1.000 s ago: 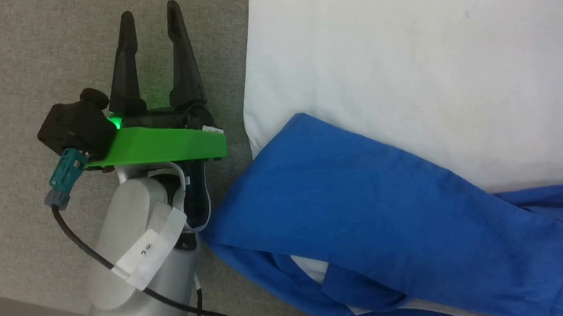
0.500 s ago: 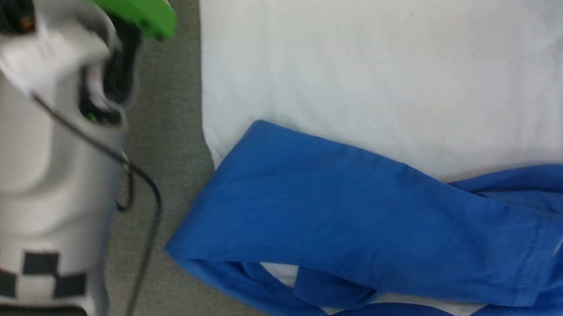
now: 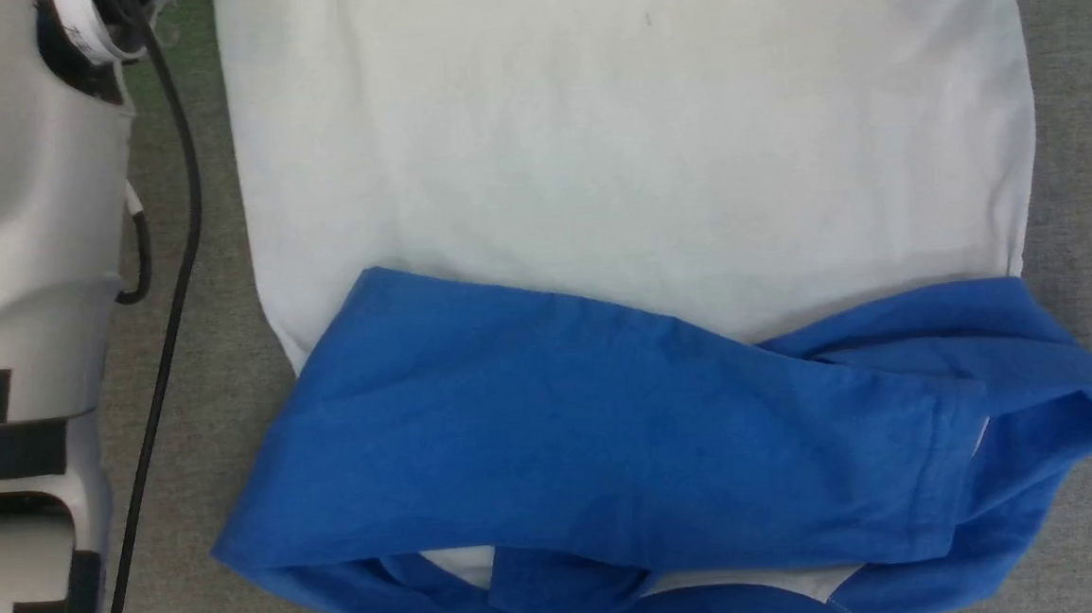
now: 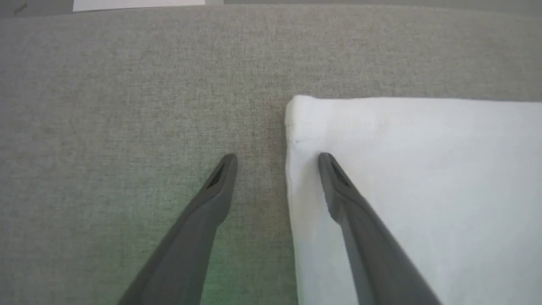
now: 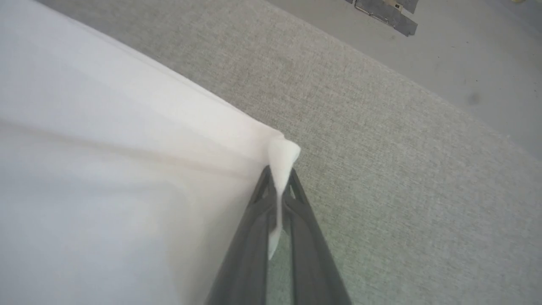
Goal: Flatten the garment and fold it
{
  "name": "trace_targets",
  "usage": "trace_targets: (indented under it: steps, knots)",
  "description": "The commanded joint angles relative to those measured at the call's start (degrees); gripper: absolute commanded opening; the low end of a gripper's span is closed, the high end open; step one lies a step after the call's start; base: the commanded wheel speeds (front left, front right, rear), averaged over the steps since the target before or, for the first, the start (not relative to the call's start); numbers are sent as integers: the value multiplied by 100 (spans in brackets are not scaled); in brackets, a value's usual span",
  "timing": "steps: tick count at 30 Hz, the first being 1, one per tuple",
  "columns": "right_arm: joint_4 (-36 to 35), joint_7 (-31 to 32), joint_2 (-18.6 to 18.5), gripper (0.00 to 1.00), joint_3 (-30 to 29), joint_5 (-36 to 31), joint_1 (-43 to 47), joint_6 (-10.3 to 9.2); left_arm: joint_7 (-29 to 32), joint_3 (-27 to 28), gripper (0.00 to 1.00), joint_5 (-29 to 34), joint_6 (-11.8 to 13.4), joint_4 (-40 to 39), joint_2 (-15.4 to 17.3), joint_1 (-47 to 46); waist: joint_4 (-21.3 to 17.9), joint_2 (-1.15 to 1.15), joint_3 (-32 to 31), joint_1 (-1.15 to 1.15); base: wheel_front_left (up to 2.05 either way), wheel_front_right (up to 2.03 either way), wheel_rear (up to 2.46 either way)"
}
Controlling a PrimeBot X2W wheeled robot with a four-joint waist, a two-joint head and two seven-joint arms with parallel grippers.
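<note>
Over the last second the head camera swung, so the picture shifted. The left arm reached toward 12 o'clock, leaving only its pale forearm (image 3: pixel 11 235) at 9 o'clock in the head view.

The white-bodied T-shirt with royal-blue sleeves (image 3: pixel 632 168) lay spread on the grey woven fabric surface (image 3: pixel 1087 169). Its body was flat toward 12 o'clock, and the blue sleeves (image 3: pixel 611 435) were folded across it at 6 o'clock.

In the right wrist view the right gripper (image 5: pixel 279 171) had its fingers pressed together on a white hem corner, with a small nub of cloth poking past the tips. In the left wrist view the left gripper (image 4: pixel 277 156) had its fingers spread wide and gripped nothing. They straddled the shirt's side edge, and the other hem corner lay just off at 1 o'clock.

The right pinch looked shallow, and the view did not show whether it caught both layers. A pull now, with the left side unheld, would likely skew the body, slip the corner free, or drag the folded sleeves open.
</note>
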Motion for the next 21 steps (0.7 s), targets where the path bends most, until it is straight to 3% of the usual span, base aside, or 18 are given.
trace_targets:
  steps: [1, 2, 3, 4, 12, 21]
  knots:
    - [-8, -50, -52, 0, 47, 52, -95, -8, 179, -43, 100, 10, 42, 50, 55, 51, -90, 0, 70, 0, 0, 0, 0]
    - [-7, -63, -77, 0, 72, 70, -104, -8, 227, -48, 90, -9, 46, 22, 60, 81, -93, 0, 79, 0, 0, 0, 0]
    - [-3, -77, -107, 0, 97, 90, -114, -8, 254, -26, 35, -77, 40, -22, 37, 130, -90, 0, 87, 0, 0, 0, 0]
    - [2, -86, -129, 0, 111, 105, -121, -8, 240, -5, 0, -132, 20, -68, 16, 171, -83, 0, 92, 0, 0, 0, 0]
    - [57, -230, -278, 0, 137, 125, -145, -8, -512, 262, 0, -381, -185, -380, -58, 324, 79, 0, -3, 0, 0, 0, 0]
    - [234, -576, -208, 0, -51, 79, -304, -8, -1627, 475, 0, -111, -151, -345, 62, 83, 221, 0, -255, 0, 0, 0, 0]
